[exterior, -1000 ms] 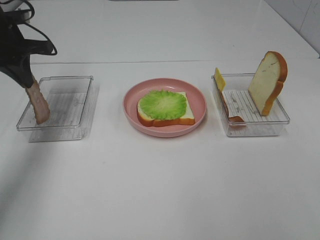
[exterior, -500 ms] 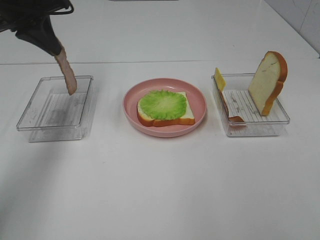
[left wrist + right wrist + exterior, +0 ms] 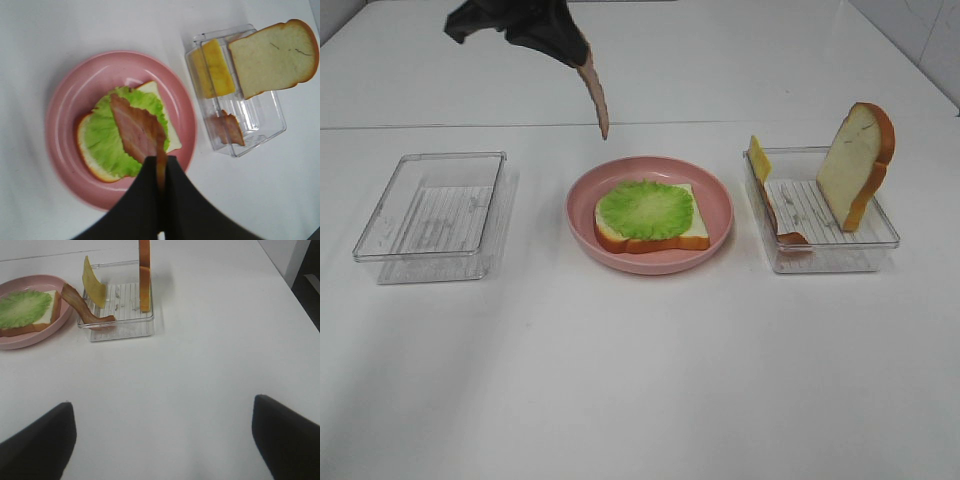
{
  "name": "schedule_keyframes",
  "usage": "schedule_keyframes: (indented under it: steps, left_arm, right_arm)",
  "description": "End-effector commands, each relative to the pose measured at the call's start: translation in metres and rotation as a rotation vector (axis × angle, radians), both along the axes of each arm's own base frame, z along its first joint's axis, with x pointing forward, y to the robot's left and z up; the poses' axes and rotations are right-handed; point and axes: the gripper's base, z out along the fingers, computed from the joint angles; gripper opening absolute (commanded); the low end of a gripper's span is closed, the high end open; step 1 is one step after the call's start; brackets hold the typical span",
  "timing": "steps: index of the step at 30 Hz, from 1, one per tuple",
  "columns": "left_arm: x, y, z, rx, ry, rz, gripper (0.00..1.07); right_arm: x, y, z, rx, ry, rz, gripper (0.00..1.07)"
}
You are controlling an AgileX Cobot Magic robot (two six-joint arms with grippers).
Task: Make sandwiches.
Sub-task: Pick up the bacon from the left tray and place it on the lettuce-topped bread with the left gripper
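Observation:
In the exterior high view my left gripper [image 3: 570,45] hangs above the table behind the pink plate [image 3: 720,195], shut on a brown-red bacon strip [image 3: 597,100] that dangles down. The left wrist view shows that gripper [image 3: 161,167] with the bacon strip [image 3: 135,130] over the plate [image 3: 62,115]. On the plate lies a bread slice [image 3: 692,232] topped with green lettuce [image 3: 645,208]. My right gripper [image 3: 161,407] stands open over bare table, nothing between its fingers [image 3: 42,442]; it is out of the exterior view.
The clear tray [image 3: 820,255] on the right holds an upright bread slice [image 3: 858,165], a yellow cheese square [image 3: 758,156] and another bacon strip [image 3: 786,228]. An empty clear tray [image 3: 380,245] stands on the left.
My left gripper lifted the bacon strip out of the left tray and carried it up and to the right, to just behind the pink plate. Nothing else moved.

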Motion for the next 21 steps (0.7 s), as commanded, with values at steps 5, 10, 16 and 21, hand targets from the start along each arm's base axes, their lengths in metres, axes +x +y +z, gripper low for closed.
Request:
schedule_keyframes:
  steps: [5,10,16,21]
  left_arm:
    - [0.001,-0.071,-0.041,-0.058,0.016,-0.087,0.00]
    - [-0.001,-0.098,-0.063,-0.076,0.009,-0.098,0.00]
    - [-0.005,-0.114,-0.085,-0.079,0.035,-0.112,0.00]
    - [-0.002,-0.114,-0.102,-0.049,0.046,-0.131,0.00]
  right_arm:
    - [-0.003,0.000,0.000,-0.005,-0.031,0.001,0.89]
    - [-0.003,0.000,0.000,-0.005,-0.031,0.001,0.89]
    - [-0.003,0.000,0.000,-0.005,-0.031,0.001,0.89]
    - [-0.003,0.000,0.000,-0.005,-0.031,0.001,0.89]
